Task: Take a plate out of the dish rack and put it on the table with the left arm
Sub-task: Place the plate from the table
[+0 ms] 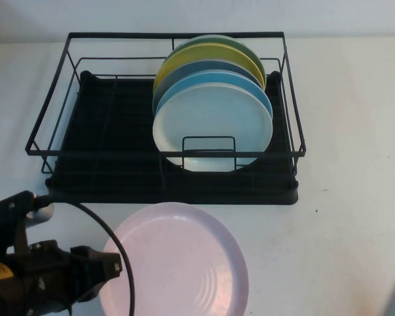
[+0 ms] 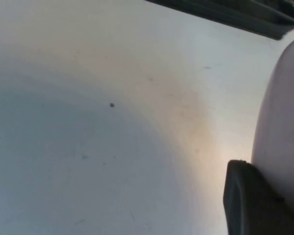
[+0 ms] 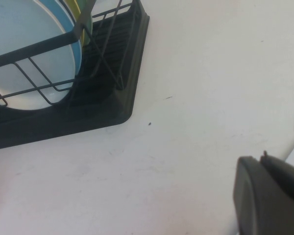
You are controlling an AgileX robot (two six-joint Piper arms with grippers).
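The left gripper (image 1: pixel 108 266) is above the near left of the table (image 1: pixel 355 217), its jaws closed on the left rim of the plate (image 1: pixel 178 263). The pink plate is held up off the table just in front of the dish rack (image 1: pixel 105 141), where other plates (image 1: pixel 214 122) are standing upright. The right gripper (image 3: pixel 269 196) is hovering over bare table near the rack's corner, state unclear.

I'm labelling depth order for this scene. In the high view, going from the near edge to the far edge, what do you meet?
Left gripper holding the pink plate, then the dish rack, with the whitish plate, light blue plate and yellow plate standing behind one another.
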